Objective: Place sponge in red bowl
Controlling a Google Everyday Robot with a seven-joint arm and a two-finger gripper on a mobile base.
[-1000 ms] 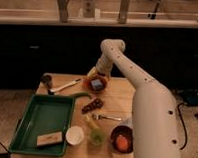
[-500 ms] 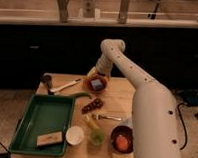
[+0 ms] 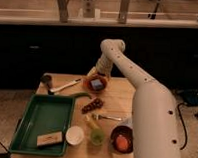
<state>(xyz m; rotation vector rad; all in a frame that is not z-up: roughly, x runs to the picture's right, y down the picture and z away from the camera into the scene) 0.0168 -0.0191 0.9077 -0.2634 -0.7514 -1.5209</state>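
Note:
The red bowl (image 3: 95,84) sits at the far middle of the wooden table, small and round with an orange rim. The sponge (image 3: 96,84), a small blue-grey square pad, lies inside it. My gripper (image 3: 97,73) hangs at the end of the white arm, right above the far rim of the bowl and just over the sponge. The arm reaches in from the lower right and hides the table's right part.
A green tray (image 3: 40,120) with a tan block (image 3: 50,139) lies front left. A brush (image 3: 59,86) lies at the back left. A white cup (image 3: 74,135), a green cup (image 3: 96,137), a fork (image 3: 106,117), a dark snack (image 3: 92,104) and a maroon bowl (image 3: 121,142) are near.

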